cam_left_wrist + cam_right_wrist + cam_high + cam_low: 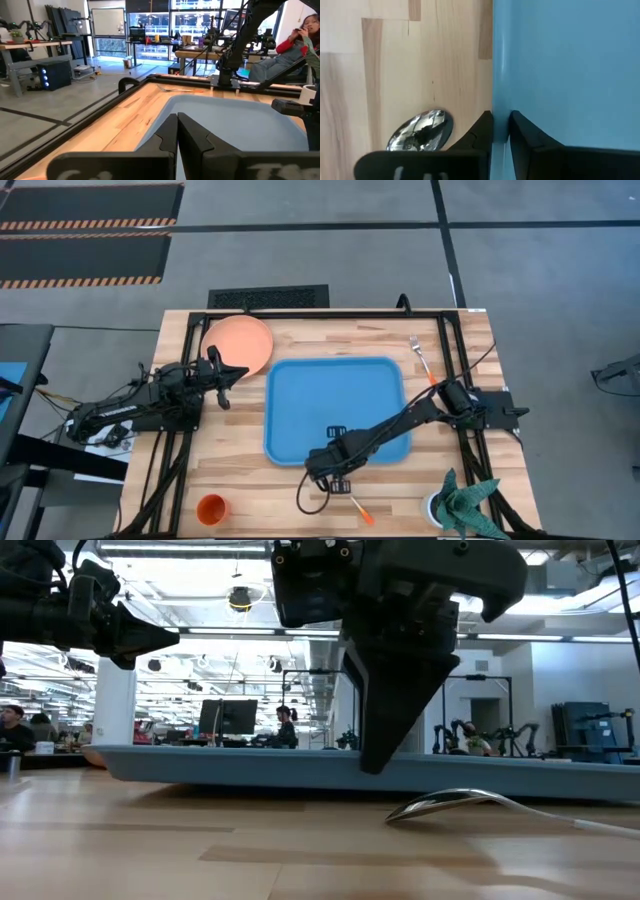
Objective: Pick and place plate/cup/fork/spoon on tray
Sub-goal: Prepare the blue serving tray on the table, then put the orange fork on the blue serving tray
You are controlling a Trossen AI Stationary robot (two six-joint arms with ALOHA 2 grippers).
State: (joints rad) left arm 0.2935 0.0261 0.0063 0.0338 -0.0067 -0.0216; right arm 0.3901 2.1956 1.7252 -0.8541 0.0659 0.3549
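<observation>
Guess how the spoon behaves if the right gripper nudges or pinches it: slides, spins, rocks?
The spoon lies bowl-down on bare wood, so it probably rocks on the domed bowl and spins if nudged off-centre. The polished metal looks slick, so a pinch there may slip; the thin orange handle seems safer. It looks stiff and light. The right gripper hangs beside it.

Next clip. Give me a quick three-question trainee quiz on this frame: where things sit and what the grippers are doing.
1. True or false: the tray already holds the plate.
2. Which utensil lies nearest the right gripper? A fork B spoon C cup
3. Are the left gripper's fingers open or shut?

Key: 1 false, the plate lies on the table beside the tray. 2 B. 3 shut.
</observation>
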